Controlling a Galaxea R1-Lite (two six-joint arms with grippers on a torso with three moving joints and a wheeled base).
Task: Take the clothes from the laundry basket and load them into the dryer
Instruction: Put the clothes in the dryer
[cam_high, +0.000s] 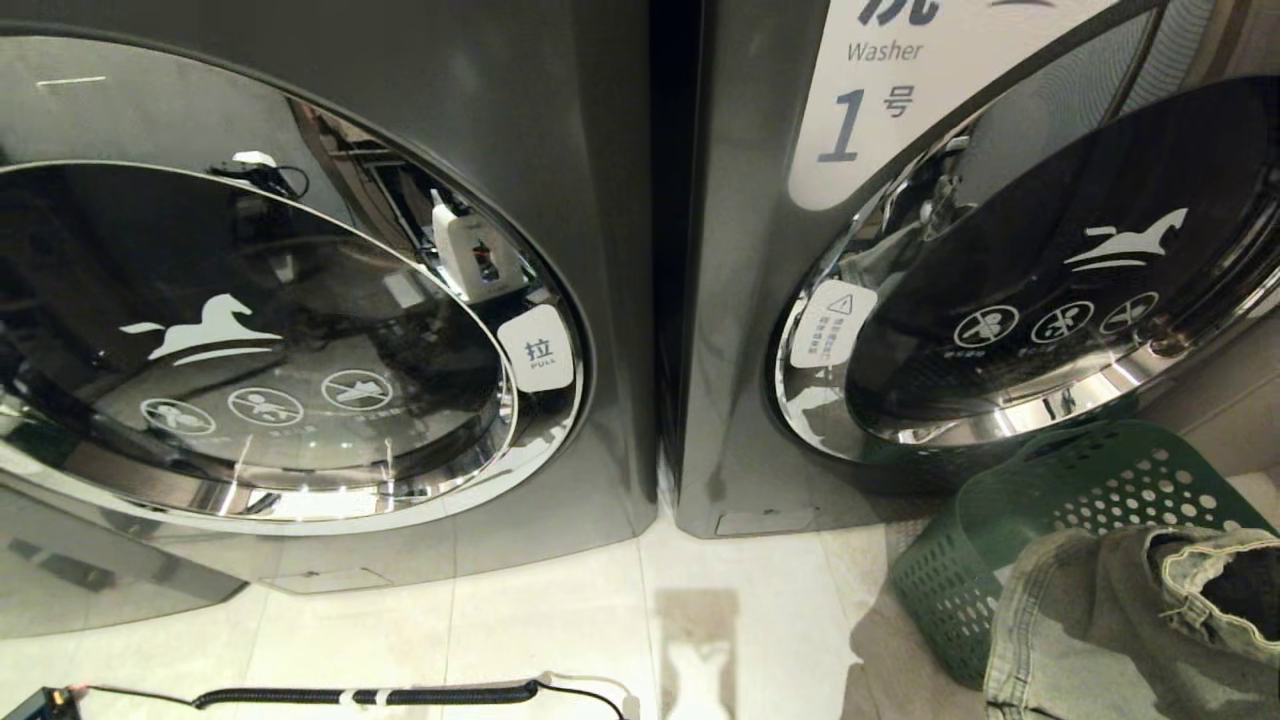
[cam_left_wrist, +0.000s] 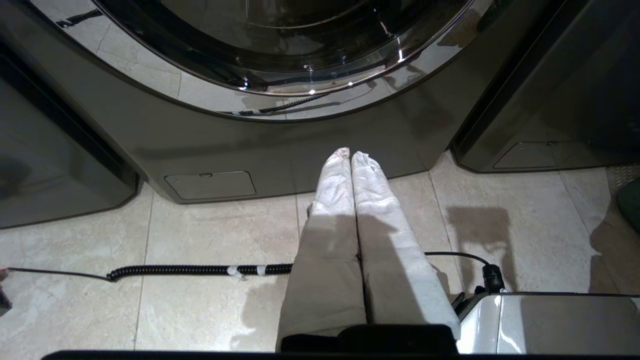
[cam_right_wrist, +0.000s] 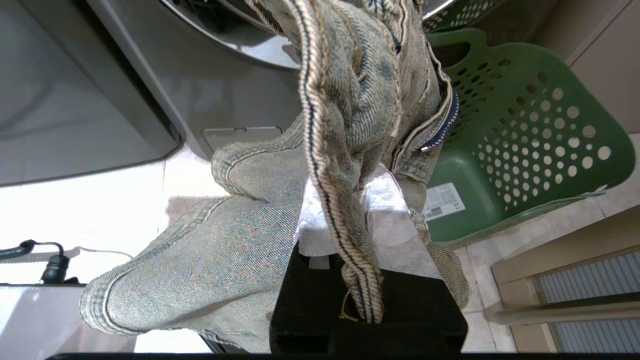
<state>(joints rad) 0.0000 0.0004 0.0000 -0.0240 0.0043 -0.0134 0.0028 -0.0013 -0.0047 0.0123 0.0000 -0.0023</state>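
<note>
Pinching jeans (cam_right_wrist: 240, 235), right gripper (cam_right_wrist: 350, 200) beside green basket (cam_right_wrist: 530, 150); left gripper (cam_left_wrist: 350, 156) pressed together, empty, above floor.

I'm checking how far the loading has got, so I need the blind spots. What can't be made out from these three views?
- Part of the basket's inside: the jeans shut in the right gripper cover one side of the green laundry basket opening in the right wrist view; the picture edge cuts it in the head view.
- Drum interiors: dark, reflective door glass hides them.
- Which machine is the dryer: only a "Washer" label shows.
- Left gripper: shut, empty, absent from the head view.
</note>
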